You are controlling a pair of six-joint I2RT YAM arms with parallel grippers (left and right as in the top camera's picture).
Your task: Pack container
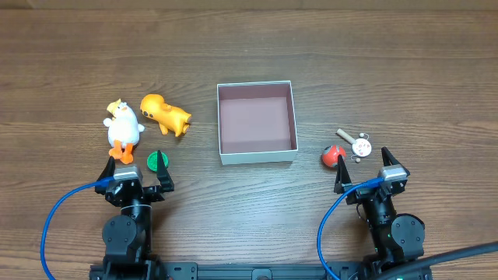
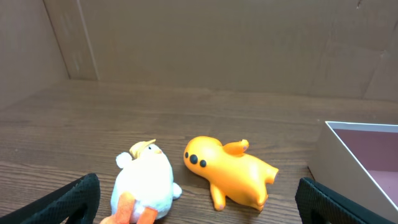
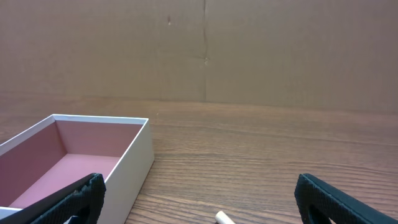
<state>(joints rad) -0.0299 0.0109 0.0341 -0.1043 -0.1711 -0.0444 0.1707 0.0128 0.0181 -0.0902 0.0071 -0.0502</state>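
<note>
I see brown wood-grain desk (image 1: pixel 249 47). Container (image 1: pixel 257 158) sits mid-desk, open side up. Left of it: white duck toy (image 1: pixel 123 124), orange toy (image 1: pixel 165 113) on its side just beside duck, green round piece (image 1: pixel 157 161) near both. Right of it: red ball (image 1: pixel 332 155), small white trinket (image 1: pixel 360 145) just beside ball.

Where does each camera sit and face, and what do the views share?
Overhead: above the table, looking straight down on container, left claw and right claw.
Left wrist: low on the left arm, facing forward at white duck and orange toy; own fingertips at bottom corners.
Right wrist: low, facing forward past the container; own fingertips show.
Shared: the container, in all three.
</note>
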